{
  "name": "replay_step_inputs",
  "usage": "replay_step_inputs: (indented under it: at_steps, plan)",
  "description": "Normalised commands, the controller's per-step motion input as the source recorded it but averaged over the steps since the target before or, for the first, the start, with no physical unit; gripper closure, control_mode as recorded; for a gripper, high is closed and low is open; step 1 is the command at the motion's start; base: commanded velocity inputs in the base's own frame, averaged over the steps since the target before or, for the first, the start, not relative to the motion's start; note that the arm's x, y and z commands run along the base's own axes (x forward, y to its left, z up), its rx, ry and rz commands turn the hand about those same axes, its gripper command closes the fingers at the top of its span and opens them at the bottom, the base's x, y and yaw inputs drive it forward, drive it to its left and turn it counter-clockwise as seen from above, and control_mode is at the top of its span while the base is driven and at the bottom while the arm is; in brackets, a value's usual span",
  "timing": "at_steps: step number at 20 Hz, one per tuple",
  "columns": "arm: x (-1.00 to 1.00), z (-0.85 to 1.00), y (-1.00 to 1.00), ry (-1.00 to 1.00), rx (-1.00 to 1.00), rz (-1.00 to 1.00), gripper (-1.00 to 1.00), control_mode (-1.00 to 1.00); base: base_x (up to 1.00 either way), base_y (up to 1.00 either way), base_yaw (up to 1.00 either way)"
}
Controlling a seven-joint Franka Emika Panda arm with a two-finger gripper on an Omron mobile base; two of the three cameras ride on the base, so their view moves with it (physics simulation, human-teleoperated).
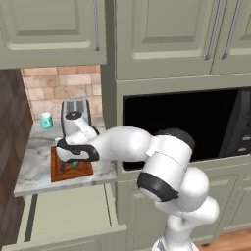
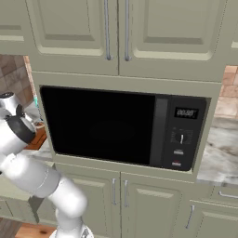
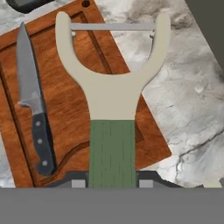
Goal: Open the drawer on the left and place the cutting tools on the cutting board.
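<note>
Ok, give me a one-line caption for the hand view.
End effector holding a peeler above the cutting board, a knife already lying on it.

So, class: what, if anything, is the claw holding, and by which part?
The claw holds a Y-shaped peeler by its green handle, above the cutting board.
</note>
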Motion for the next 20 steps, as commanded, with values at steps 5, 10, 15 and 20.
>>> replay_step_inputs:
  at_steps: [5,10,15,20]
  plan:
    - [0.27,-0.33,0.05,0.0,-0.09,0.0,1.0,-1.0,0.0,0.0,0.0]
    - [0.14,-0.29,0.09,0.0,-0.07,0.0,1.0,-1.0,0.0,0.0,0.0]
    - [0.06,-0.15,0.14,0.0,-0.05,0.0,-1.0,-1.0,0.0,0.0,0.0]
    - [0.1,0.0,0.01,0.0,-0.02,0.0,-1.0,-1.0,0.0,0.0,0.0]
